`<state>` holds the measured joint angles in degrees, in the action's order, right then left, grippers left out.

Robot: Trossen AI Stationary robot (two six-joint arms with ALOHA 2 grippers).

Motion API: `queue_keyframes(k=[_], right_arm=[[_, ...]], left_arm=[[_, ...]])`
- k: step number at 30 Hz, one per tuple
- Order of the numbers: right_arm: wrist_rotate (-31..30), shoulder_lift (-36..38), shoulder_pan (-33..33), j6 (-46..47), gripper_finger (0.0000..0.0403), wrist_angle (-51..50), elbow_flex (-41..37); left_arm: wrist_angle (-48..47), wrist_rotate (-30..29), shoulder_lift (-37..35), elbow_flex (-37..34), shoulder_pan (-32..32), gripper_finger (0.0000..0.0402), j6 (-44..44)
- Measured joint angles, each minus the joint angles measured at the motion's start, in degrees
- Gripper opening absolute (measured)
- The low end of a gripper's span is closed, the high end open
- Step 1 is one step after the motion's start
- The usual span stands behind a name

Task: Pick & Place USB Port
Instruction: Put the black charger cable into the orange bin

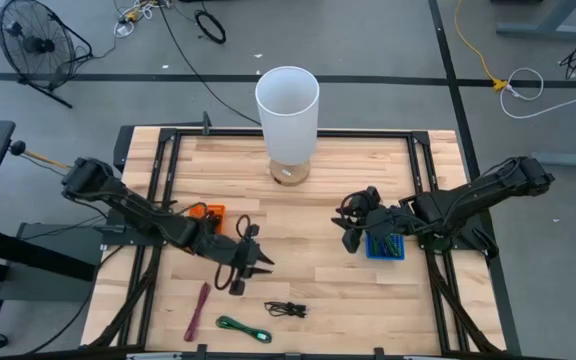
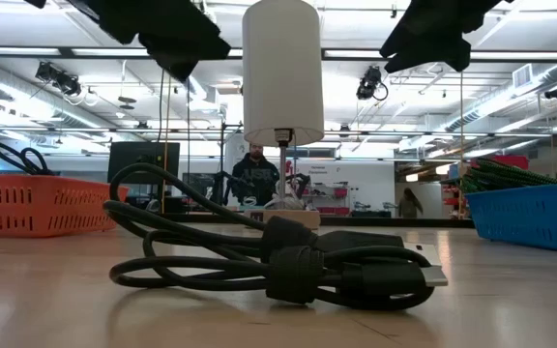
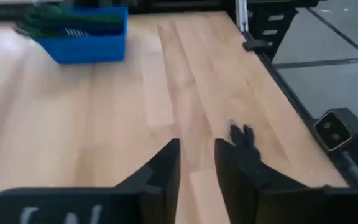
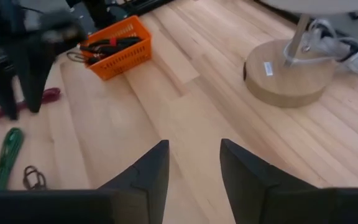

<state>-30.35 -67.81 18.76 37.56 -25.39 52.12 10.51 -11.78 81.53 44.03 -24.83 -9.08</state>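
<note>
On the wooden bench [image 1: 318, 290], the coiled black USB cable [image 1: 285, 309] lies flat near the front edge, just right of a green cable [image 1: 242, 327] and a dark red cable [image 1: 198, 310]. The left gripper [image 1: 255, 262] hangs well above the bench, a little left of the black cable and apart from it; its fingers [image 3: 166, 171] stand slightly parted with bare wood showing in the gap, holding nothing. The right gripper [image 1: 351, 228] hovers on the right side, beside the blue bin [image 1: 385, 247], its fingers [image 4: 151, 171] spread and empty. An orange bin [image 1: 209, 213] with cables in it sits on the left, under the left arm. A white lamp [image 1: 288, 115] on a round wooden base stands at the far middle of the bench.
</note>
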Motion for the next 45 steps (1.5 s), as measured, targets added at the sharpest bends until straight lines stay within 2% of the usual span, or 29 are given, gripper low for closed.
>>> queue_keyframes(k=[5,10,15,20,28,34,38,42,45], right_arm=[[-0.72,0.00,0.00,-0.57,0.0141,0.38,0.00],[-0.72,0.00,0.00,-1.73,0.0141,0.86,0.00],[-0.72,0.02,0.00,-2.45,0.0141,1.03,0.00],[-0.70,0.00,0.00,-2.93,0.0141,0.77,0.00],[-0.26,0.00,0.02,-4.22,0.0141,0.42,0.00],[-0.24,0.00,0.02,-4.55,0.0141,0.24,-0.15],[-0.13,0.00,0.02,-4.57,0.0141,0.03,-0.20],[-0.15,0.00,0.02,-5.20,0.0141,0.00,-0.22],[-0.17,0.00,0.02,-5.29,0.0141,0.00,-0.22]], left_arm=[[0.47,0.00,7.33,4.32,-2.55,0.0159,-4.77],[-2.78,2.00,17.44,13.21,-3.36,0.0199,-4.98],[-17.25,1.58,25.69,23.44,-3.40,0.0212,-4.90],[-22.24,3.65,30.54,28.95,-3.20,0.0213,-5.29],[-23.65,8.89,32.71,30.45,-2.96,0.0213,-8.60],[-24.39,8.90,32.68,30.44,-2.94,0.0212,-10.11],[-24.25,10.90,33.89,30.47,-2.60,0.0207,-12.28],[-23.95,13.26,35.46,30.44,-2.41,0.0196,-12.92],[-24.10,13.49,35.60,30.42,-1.96,0.0170,-14.72]])
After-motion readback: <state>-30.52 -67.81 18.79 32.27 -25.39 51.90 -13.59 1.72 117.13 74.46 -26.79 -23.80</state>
